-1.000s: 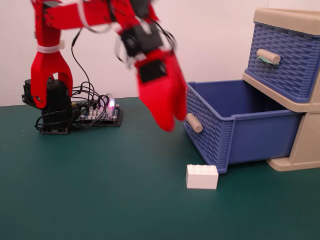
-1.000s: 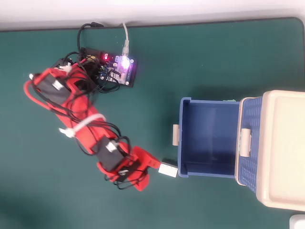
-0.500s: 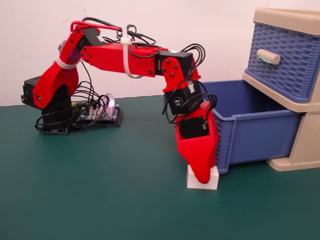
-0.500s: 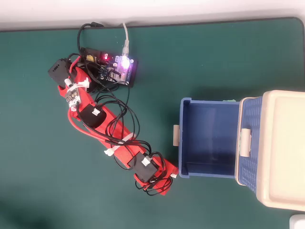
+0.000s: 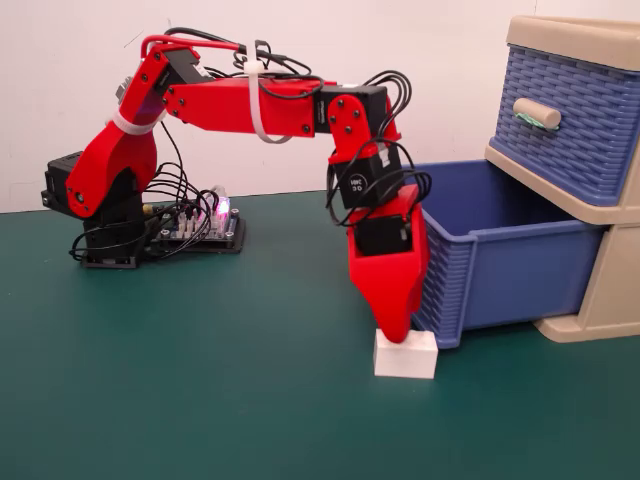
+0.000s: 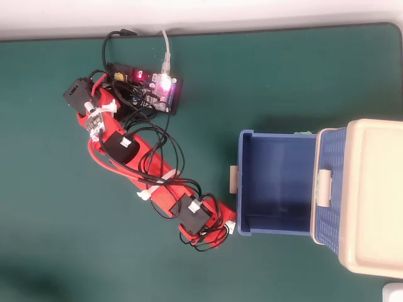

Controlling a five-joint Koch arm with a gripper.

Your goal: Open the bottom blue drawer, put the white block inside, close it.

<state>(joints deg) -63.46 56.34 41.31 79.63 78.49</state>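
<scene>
The bottom blue drawer (image 5: 510, 270) stands pulled out of the beige cabinet (image 5: 600, 300), and the overhead view shows its inside (image 6: 274, 182) bare. The white block (image 5: 415, 358) lies on the green table just in front of the drawer's near corner. My red gripper (image 5: 395, 338) points down at a slant with its tip on the block's top left part. Its jaws line up as one wedge, so their state is unclear. From above, the gripper (image 6: 217, 229) covers nearly all of the block. The drawer's handle (image 6: 233, 179) shows only from above.
The upper blue drawer (image 5: 570, 110) is shut, with a green scrap on its handle (image 5: 537, 113). A lit controller board (image 5: 195, 228) with loose wires sits by the arm's base (image 5: 95, 215). The white wall runs behind the table.
The gripper swung down from mid-air onto the block, then its tip rose a little, from the block's front face to its top. The block has stayed in place.
</scene>
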